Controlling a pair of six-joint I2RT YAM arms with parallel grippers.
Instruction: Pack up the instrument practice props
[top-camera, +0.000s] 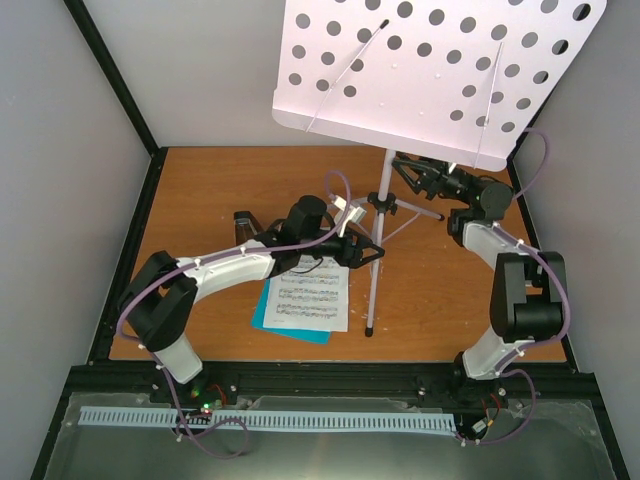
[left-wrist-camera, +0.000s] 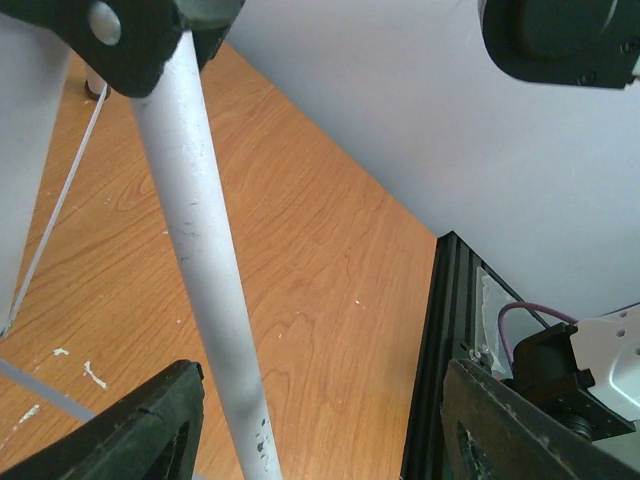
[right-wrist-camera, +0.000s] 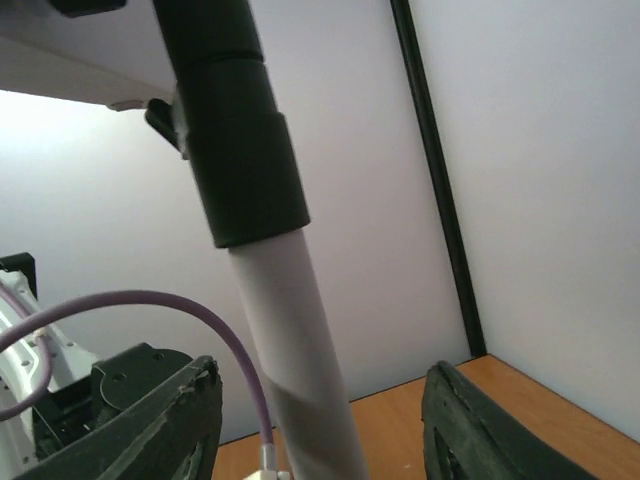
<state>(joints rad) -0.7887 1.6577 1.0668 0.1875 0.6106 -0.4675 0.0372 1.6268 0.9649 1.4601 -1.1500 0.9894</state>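
The silver tripod music stand (top-camera: 383, 190) stands around the middle of the wooden table, its white perforated desk (top-camera: 440, 70) high above. My left gripper (top-camera: 365, 252) is open, its jaws astride the stand's front leg (left-wrist-camera: 200, 270) without closing on it. My right gripper (top-camera: 412, 172) is open, its jaws either side of the upright pole (right-wrist-camera: 300, 370) below a black collar (right-wrist-camera: 240, 150). White sheet music (top-camera: 312, 292) lies on a teal folder (top-camera: 290, 330) under my left arm. The small black metronome (top-camera: 244, 224) stands behind my left arm, partly hidden.
Grey walls close the table (top-camera: 200, 200) on the left, back and right. A black frame rail (left-wrist-camera: 425, 380) runs along the table's edge. A purple cable (right-wrist-camera: 160, 305) loops in front of the right wrist camera. The stand's other legs (top-camera: 420, 210) spread to the left and right.
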